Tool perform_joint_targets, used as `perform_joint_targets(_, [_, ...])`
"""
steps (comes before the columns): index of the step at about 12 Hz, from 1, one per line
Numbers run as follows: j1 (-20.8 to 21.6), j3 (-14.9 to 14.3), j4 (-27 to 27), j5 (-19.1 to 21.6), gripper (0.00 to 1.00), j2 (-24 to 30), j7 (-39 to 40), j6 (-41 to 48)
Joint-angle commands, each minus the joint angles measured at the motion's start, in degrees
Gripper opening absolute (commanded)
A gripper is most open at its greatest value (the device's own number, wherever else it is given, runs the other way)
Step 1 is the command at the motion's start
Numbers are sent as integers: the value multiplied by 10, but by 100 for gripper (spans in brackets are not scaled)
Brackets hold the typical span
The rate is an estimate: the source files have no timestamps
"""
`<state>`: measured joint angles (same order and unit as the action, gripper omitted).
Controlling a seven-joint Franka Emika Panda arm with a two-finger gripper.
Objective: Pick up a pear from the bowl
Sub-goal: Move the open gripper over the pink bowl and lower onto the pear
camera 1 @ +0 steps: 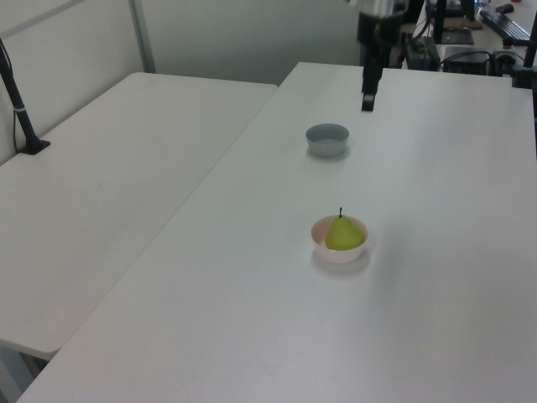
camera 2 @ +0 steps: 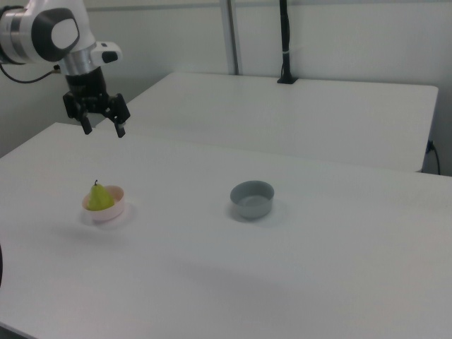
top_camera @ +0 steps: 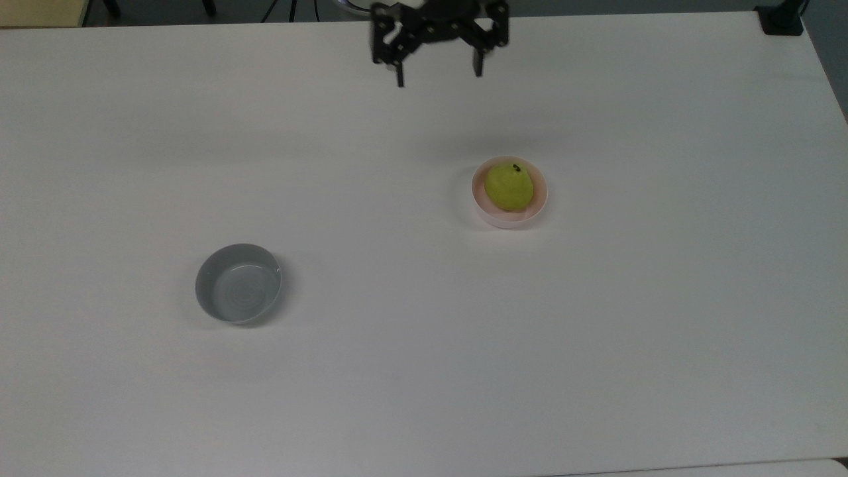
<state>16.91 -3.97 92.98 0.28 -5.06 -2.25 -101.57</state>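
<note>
A yellow-green pear point(top_camera: 509, 187) point(camera 1: 343, 234) point(camera 2: 100, 197) with a dark stem sits upright in the pale pink bowl point(top_camera: 535, 205) point(camera 1: 339, 253) point(camera 2: 111, 212) on the white table. My gripper point(top_camera: 438, 77) point(camera 2: 104, 129) hangs open in the air, well above the table, with nothing between its black fingers. In the top view it is above and to the left of the bowl. In the right view it hovers high over the bowl, slightly in front of it. The left view has the gripper point(camera 1: 367, 99) edge-on near the top.
An empty grey bowl point(top_camera: 238, 283) point(camera 1: 326, 138) point(camera 2: 252, 198) stands apart from the pink one, at the top view's lower left. A second white table point(camera 1: 101, 185) point(camera 2: 296, 113) adjoins this one. A black post point(camera 2: 284, 42) is clamped at its far edge.
</note>
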Motion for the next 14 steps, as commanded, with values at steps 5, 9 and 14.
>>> perform_joint_targets(5, [40, 30, 14, 0, 97, -88, -66, -76])
perform_joint_targets(9, [42, 46, 44, -12, 97, -120, -65, -102])
perform_joint_targets(14, [51, 52, 74, -12, 97, -148, -68, -159])
